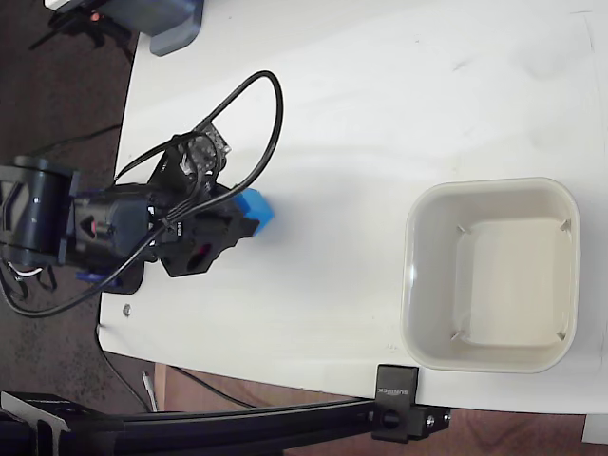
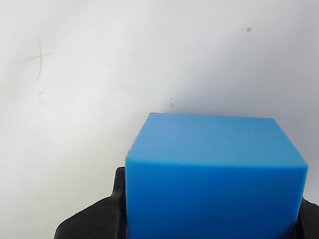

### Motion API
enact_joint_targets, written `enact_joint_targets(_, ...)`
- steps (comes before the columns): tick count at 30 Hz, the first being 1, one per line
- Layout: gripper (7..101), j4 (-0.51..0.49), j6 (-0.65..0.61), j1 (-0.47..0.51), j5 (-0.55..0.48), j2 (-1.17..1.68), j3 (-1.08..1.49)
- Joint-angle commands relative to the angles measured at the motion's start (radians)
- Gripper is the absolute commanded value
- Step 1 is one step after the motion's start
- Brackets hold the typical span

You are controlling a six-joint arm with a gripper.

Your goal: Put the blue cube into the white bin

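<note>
And here's the tool (image 1: 249, 220), out at the left side of the table (image 1: 380, 114) in the fixed view, and it's clamped on the blue cube (image 1: 256, 211). The cube sits right at the tip of the black fingers, poking out toward the right, with its bright blue faces catching the light.

Over to the wrist view, and the blue cube (image 2: 214, 174) fills the lower middle of the picture, top face and front face both plain and clean. A black ribbed finger pad (image 2: 94, 221) hugs its left side, and a sliver of another dark pad peeks in at the lower right edge, so the cube is pinned between the two. Behind it there's only pale table surface (image 2: 124, 59), with a faint scratch at the upper left and a couple of tiny dark specks.

Back in the fixed view, the black arm body (image 1: 104, 223) stretches off to the left edge of the table, with a black cable (image 1: 271, 114) looping up and over it.

Well apart, across to the right, the white bin (image 1: 410, 275) sits on the table, its thick rounded rim showing and its flat bottom bare.

Up at the top left corner a grey-blue boxy object (image 1: 176, 24) rests at the table's edge, and along the bottom a black clamp (image 1: 397, 404) grips the table near the bin.
</note>
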Motion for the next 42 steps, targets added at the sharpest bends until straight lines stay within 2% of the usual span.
enact_joint_targets(1,51.3,0.009,0.015,-0.008,-0.021,0.031,-0.06)
enact_joint_targets(9,50.8,0.018,0.192,-0.103,0.055,0.107,-0.155)
enact_joint_targets(12,48.1,-0.026,0.298,-0.132,0.126,0.146,-0.218)
enact_joint_targets(16,47.6,-0.178,0.434,-0.153,0.23,0.183,-0.267)
enact_joint_targets(20,47.6,-0.397,0.54,-0.152,0.316,0.179,-0.268)
enact_joint_targets(22,47.6,-0.511,0.565,-0.124,0.319,0.17,-0.258)
enact_joint_targets(31,48.4,-0.881,0.617,-0.041,0.268,-0.011,-0.285)
enact_joint_targets(35,48.4,-0.98,0.624,-0.025,0.238,-0.147,-0.333)
enact_joint_targets(42,48.4,-1.0,0.63,0.006,0.19,-0.334,-0.492)
